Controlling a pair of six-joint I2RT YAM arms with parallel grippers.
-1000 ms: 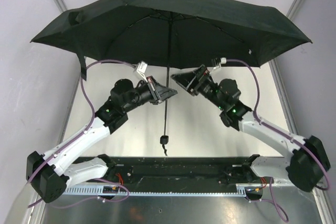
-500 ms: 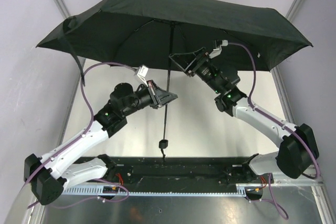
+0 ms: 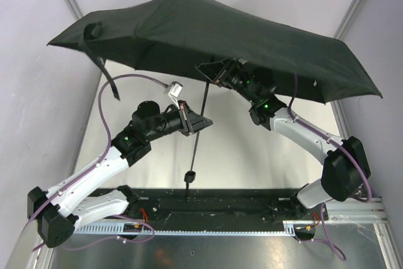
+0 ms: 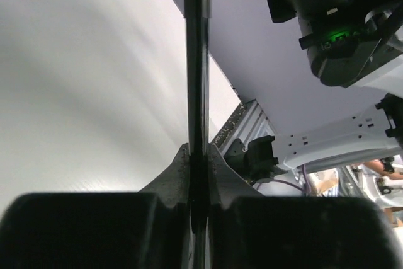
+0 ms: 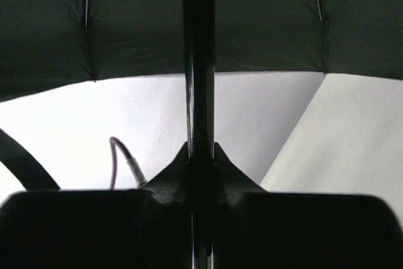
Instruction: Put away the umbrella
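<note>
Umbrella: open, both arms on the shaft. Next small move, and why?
Probably open the right jaws and move them up the shaft, closer to the runner, to start collapsing the umbrella. Its canopy is fully spread, the right jaws are closed on the shaft just beneath it, and the left jaws clamp the shaft lower down as an anchor.
</note>
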